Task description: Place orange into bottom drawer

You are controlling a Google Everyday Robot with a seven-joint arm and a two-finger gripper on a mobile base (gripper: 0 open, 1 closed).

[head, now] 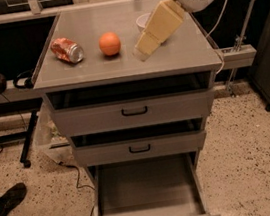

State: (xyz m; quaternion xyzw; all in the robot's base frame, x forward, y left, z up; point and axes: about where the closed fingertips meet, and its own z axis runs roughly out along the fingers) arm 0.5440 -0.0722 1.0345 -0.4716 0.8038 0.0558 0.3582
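Observation:
The orange (109, 43) sits on the grey cabinet top (182, 55), left of centre. My gripper (142, 52) is the cream-coloured end of the arm. It hangs over the cabinet top just right of the orange, a short gap away, and holds nothing that I can see. The bottom drawer (146, 191) is pulled out at the foot of the cabinet, its flat grey floor bare.
An orange-red soda can (67, 50) lies on its side left of the orange. A white bowl (141, 22) is mostly hidden behind my arm. Two upper drawers with black handles (134, 111) stand slightly ajar. A shoe (7, 201) is on the floor at left.

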